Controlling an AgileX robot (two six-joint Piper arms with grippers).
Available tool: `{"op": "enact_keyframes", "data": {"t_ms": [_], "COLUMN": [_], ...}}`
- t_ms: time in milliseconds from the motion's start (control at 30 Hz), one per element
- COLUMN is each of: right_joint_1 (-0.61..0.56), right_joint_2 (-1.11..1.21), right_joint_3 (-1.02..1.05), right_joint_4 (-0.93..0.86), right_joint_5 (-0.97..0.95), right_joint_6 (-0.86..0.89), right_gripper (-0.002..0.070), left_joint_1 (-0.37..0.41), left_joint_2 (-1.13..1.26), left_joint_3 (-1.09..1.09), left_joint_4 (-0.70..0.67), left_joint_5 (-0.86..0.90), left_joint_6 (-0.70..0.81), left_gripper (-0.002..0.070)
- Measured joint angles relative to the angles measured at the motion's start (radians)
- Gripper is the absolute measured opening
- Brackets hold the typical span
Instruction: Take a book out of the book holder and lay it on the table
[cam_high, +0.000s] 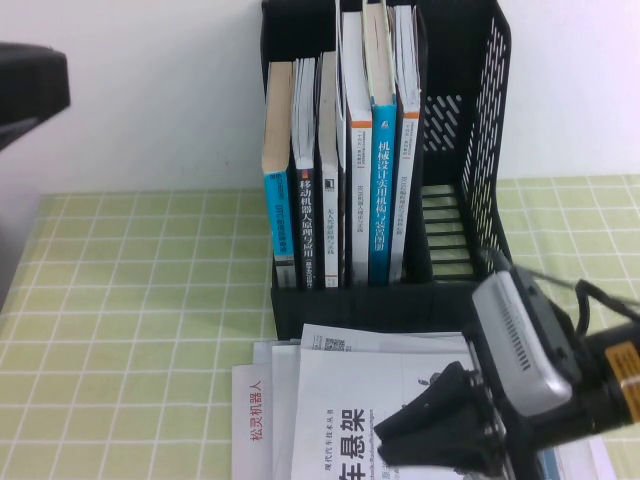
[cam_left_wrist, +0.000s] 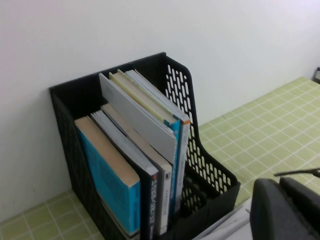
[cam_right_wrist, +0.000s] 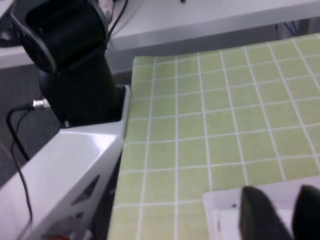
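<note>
The book (cam_high: 350, 415), with a white front, large black characters and a grey drawing, lies flat on top of a stack of white prints on the table (cam_high: 130, 330), in front of the book holder (cam_high: 480, 120). My right gripper (cam_high: 432, 425) hangs over the book's right part. In the right wrist view its two dark fingers stand apart over the white cover (cam_right_wrist: 225, 210), so the gripper (cam_right_wrist: 282, 216) is open and empty. My left gripper (cam_left_wrist: 289, 209) is shut and empty, raised at the left and facing the holder (cam_left_wrist: 200, 150).
Several books stand upright in the holder's left slots, among them a bright-blue-spined one (cam_high: 382, 200); its right slot is empty. More white prints (cam_high: 262, 410) lie under the book. The left arm's dark base (cam_right_wrist: 75, 65) stands at the table's left edge.
</note>
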Motion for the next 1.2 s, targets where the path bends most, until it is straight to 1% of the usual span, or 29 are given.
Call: {"op": "enact_keyframes", "data": {"t_ms": [67,100,167,267,333,467,533,633,700,767,833,900,933,1033,1100,1200], "right_joint_1": [0.0,0.0,-0.007,-0.021,-0.025,-0.025,-0.025,-0.025,-0.027,-0.031,-0.031,-0.031,-0.031,-0.031,-0.031,-0.031], "right_joint_2": [-0.026,-0.048,-0.099,-0.192,-0.258,-0.395,-0.442,-0.503,-0.541,-0.571,-0.6,-0.644,-0.667,-0.778,-0.868,-1.006], "right_joint_3": [-0.051,-0.077,-0.125,-0.205,-0.252,-0.292,-0.295,-0.299,-0.299,-0.294,-0.264,-0.208,-0.18,-0.058,0.034,0.169], "right_joint_4": [-0.062,-0.078,-0.093,-0.095,-0.095,-0.08,0.002,0.303,0.592,0.875,1.105,1.339,1.424,1.682,1.781,1.869], "right_joint_5": [0.031,0.07,0.174,0.391,0.576,0.991,1.21,1.556,1.805,2.023,2.136,2.171,2.166,2.076,1.975,1.809], "right_joint_6": [0.028,0.041,0.048,0.023,-0.036,-0.245,-0.394,-0.741,-1.012,-1.189,-1.308,-1.392,-1.417,-1.46,-1.472,-1.485], "right_gripper": [0.007,0.0049,0.0029,0.0016,0.0013,0.0011,0.0011,0.0009,0.0008,0.0008,0.0008,0.0008,0.0008,0.0008,0.0008,0.0008], "left_joint_1": [0.0,0.0,0.0,0.0,0.0,0.0,0.0,0.0,0.0,0.0,0.0,0.0,0.0,0.0,0.0,0.0], "left_joint_2": [0.0,0.0,0.0,-0.011,-0.03,-0.08,-0.11,-0.16,-0.195,-0.22,-0.232,-0.238,-0.238,-0.238,-0.238,-0.238], "left_joint_3": [0.0,0.0,0.002,0.042,0.088,0.213,0.273,0.361,0.406,0.437,0.46,0.483,0.494,0.534,0.574,0.633], "left_joint_4": [-0.029,-0.048,-0.092,-0.154,-0.177,-0.186,-0.173,-0.136,-0.087,-0.03,0.024,0.083,0.106,0.177,0.211,0.244], "left_joint_5": [0.009,0.014,0.016,-0.01,-0.043,-0.155,-0.216,-0.297,-0.345,-0.37,-0.386,-0.407,-0.417,-0.48,-0.553,-0.656], "left_joint_6": [0.009,0.02,0.063,0.134,0.161,0.176,0.181,0.183,0.183,0.184,0.167,0.122,0.098,0.033,0.017,0.007], "left_gripper": [-0.0003,-0.0003,-0.0003,-0.0003,-0.0003,-0.0003,-0.0003,-0.0003,-0.0003,-0.0003,-0.0003,-0.0003,-0.0003,-0.0003,-0.0003,-0.0003]}}
